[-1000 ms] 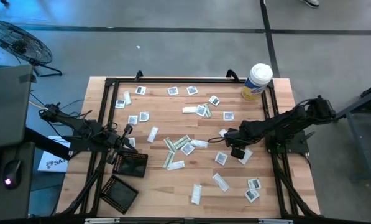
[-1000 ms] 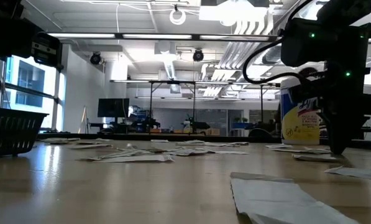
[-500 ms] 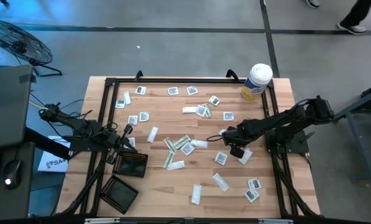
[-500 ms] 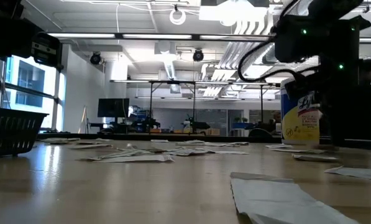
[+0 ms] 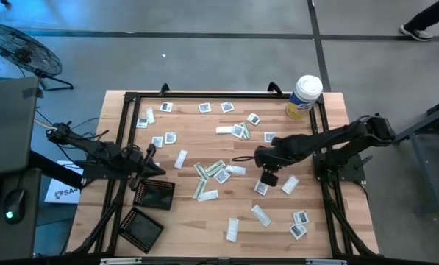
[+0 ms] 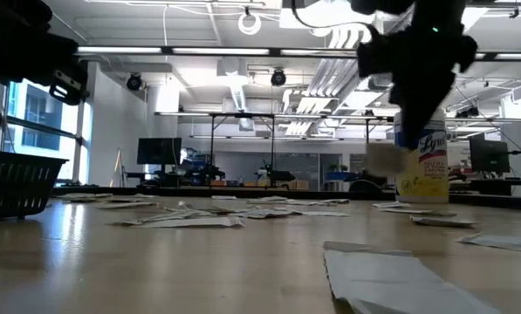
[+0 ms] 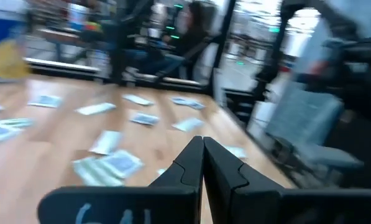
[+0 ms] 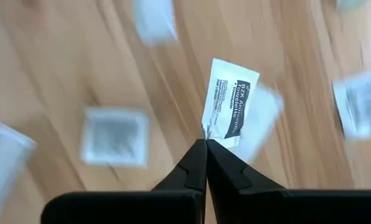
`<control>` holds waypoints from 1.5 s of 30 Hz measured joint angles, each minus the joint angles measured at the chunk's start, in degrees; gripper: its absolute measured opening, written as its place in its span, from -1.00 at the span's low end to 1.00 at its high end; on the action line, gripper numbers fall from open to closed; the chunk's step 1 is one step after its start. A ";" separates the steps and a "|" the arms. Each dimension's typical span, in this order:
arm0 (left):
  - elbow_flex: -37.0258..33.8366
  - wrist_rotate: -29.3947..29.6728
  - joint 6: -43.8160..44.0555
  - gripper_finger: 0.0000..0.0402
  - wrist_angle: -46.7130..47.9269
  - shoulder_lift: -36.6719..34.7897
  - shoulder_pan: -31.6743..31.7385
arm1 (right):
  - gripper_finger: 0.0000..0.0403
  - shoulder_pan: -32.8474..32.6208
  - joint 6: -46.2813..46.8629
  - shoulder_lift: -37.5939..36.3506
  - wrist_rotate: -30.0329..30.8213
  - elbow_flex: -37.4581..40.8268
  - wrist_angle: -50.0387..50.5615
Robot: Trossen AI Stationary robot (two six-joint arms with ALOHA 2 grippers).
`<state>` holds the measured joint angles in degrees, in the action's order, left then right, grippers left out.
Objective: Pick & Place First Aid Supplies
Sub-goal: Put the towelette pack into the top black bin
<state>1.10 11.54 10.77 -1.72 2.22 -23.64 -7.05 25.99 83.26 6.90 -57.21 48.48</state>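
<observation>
Black mesh trays [image 5: 147, 210] hold nothing; right gripper [image 8: 205, 144] pinches a packet [image 8: 230, 104]

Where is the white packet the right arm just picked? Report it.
The white packet is pinched in the right gripper, lifted over the table's middle, right of the pale green wrappers.

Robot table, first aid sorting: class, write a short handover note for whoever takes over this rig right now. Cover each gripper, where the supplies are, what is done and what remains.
Right gripper: shut on a small white printed packet, lifted above mid-table.
Left gripper: shut, empty, waiting at the table's left side near the black mesh trays.
Supplies: the other packets lie scattered over the wooden table. The white canister stands at the far right corner.
Done: one packet picked up.
Left: place it, probably in a tray, then clear the rest. Tray contents cannot be made out.
</observation>
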 joint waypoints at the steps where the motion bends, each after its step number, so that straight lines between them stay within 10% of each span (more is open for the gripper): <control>1: 0.00 2.53 -1.35 -0.99 -0.64 0.04 -0.02 | -1.00 -0.35 -0.71 0.00 0.13 -0.43 -1.76; 6: -0.02 14.30 -2.98 -0.99 -5.79 0.15 0.00 | -1.00 -2.98 -2.56 -0.02 0.11 0.65 -18.05; 20: -0.02 15.60 -4.95 -0.99 -12.96 6.86 0.00 | -1.00 -7.36 -8.54 -0.02 2.24 6.49 -47.86; 39: 3.41 13.64 -7.96 -0.97 -39.57 44.51 0.01 | -1.00 -7.36 -17.41 4.01 1.35 6.49 -58.33; 45: 10.74 13.43 -7.96 -0.59 -39.94 56.71 0.04 | -1.00 -7.36 -20.08 5.53 0.85 6.49 -62.50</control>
<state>11.84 24.97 2.81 -41.67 58.93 -23.59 -14.41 5.91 88.80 7.75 -50.72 -14.02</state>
